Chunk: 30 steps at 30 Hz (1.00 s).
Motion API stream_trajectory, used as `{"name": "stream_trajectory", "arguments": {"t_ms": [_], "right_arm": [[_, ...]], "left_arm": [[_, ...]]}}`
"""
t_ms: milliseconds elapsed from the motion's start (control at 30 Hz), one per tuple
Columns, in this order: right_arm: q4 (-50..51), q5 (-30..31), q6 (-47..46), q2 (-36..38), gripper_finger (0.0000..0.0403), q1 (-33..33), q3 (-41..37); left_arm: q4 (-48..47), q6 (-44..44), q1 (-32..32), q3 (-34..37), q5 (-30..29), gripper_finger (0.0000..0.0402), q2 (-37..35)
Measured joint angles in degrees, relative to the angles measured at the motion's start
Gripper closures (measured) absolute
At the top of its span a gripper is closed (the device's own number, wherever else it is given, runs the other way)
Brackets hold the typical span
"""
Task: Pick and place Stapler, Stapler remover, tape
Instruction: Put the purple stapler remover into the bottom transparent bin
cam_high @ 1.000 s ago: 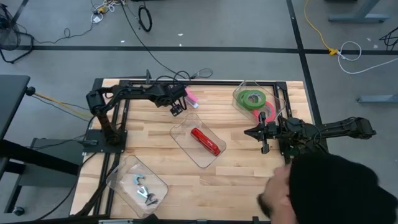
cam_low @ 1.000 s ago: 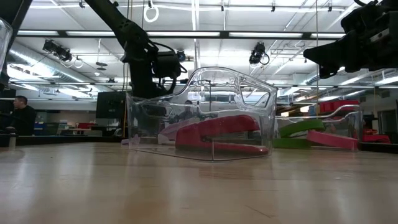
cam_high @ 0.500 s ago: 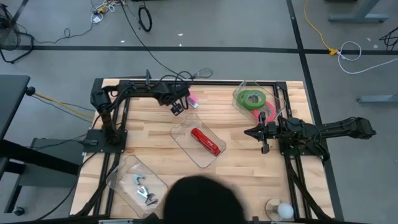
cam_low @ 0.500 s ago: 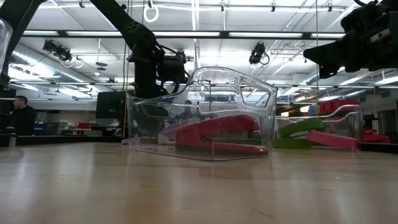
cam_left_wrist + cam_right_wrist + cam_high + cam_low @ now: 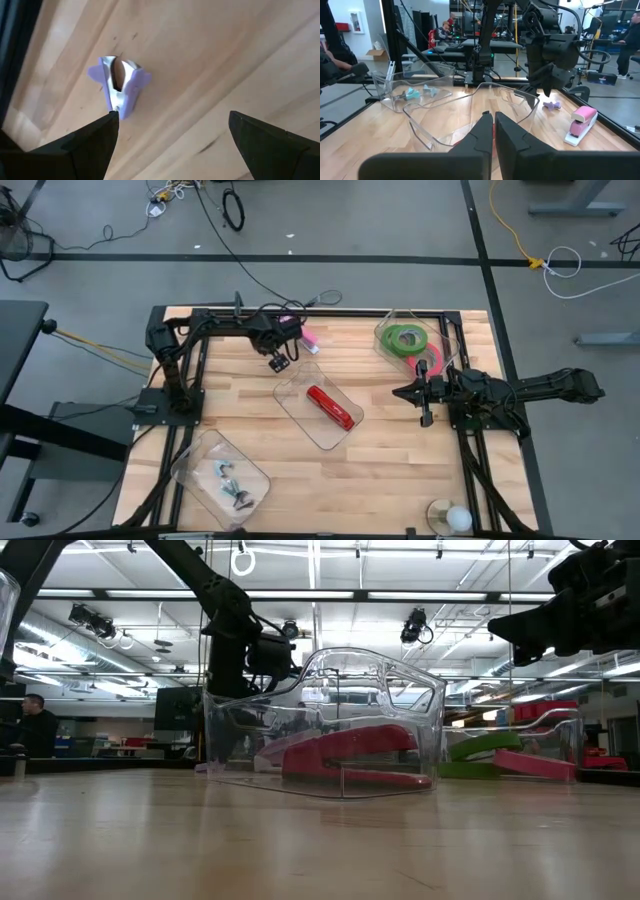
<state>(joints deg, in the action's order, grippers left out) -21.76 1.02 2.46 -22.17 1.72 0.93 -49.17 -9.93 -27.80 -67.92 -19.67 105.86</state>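
Nearest me, at the desk's (image 5: 390, 450) front left corner, a clear plastic tray (image 5: 220, 473) holds small grey-blue removers (image 5: 230, 485), already sorted. At centre, a second clear tray (image 5: 318, 405) with thin curved walls holds the red stapler (image 5: 331, 408), lying flat and closed; I judge that item placed.

To the right, my right gripper (image 5: 424, 402) waits high over the bare wood, fingers pressed together and holding nothing, parked clear of the trays.

Farther back on the left, my left gripper (image 5: 277, 363) hangs over the desk with its fingers spread wide and empty. Its wrist view looks down between the two dark fingers (image 5: 90, 135) at a lilac remover (image 5: 119, 89), a small winged plastic shape with metal claws, lying loose on the pale planks. I read this as lining up for a grasp, so the wide spread suits straddling it. A pink stapler (image 5: 308, 337) lies just beyond, also loose.

At the far right, a third clear tray (image 5: 392, 320) holds the tape (image 5: 406, 340): flat rings with open centres, green ones and a red-pink one (image 5: 431, 360) overlapping at a tilt.
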Motion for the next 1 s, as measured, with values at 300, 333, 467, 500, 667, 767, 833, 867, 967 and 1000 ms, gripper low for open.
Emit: {"name": "stream_trajectory", "arguments": {"t_ms": [300,333,467,500,667,767,833,867,967,1000], "right_arm": [[0.00,0.00,0.01,0.00,0.0381,-0.02,0.00],[0.00,0.00,0.02,0.02,0.0381,0.00,0.00],[0.00,0.02,0.00,0.02,0.0381,-0.02,0.00],[0.00,0.00,0.00,0.00,0.0381,-0.02,0.00],[0.02,0.00,0.01,0.00,0.0381,0.00,0.00],[0.04,0.00,0.02,0.00,0.0381,-0.02,0.00],[0.04,-0.02,0.00,0.02,0.0381,-0.01,0.00],[0.04,0.00,0.00,0.02,0.0381,0.00,0.00],[0.04,0.00,0.00,0.02,0.0381,-0.02,0.00],[0.03,0.00,0.00,0.02,0.0381,-0.01,0.00]], "left_arm": [[3.64,3.13,-1.41,0.02,0.58,0.0024,0.01],[3.84,3.14,-1.52,0.02,0.64,0.0024,0.27],[3.54,3.19,-1.65,0.09,-0.06,0.0024,1.38],[4.03,3.19,-1.57,-0.02,-0.89,0.0024,1.67],[3.75,3.12,-1.61,0.04,-1.31,0.0024,1.90],[3.42,3.10,-1.61,0.04,-1.49,0.0028,1.90],[3.32,3.10,-1.59,0.04,-3.15,0.0037,1.90],[3.34,3.12,-1.59,0.04,-3.87,0.0042,1.90],[3.38,3.10,-1.61,0.04,-4.04,0.0057,1.90],[3.34,3.11,-1.61,0.04,-3.81,0.0061,1.90]]}}
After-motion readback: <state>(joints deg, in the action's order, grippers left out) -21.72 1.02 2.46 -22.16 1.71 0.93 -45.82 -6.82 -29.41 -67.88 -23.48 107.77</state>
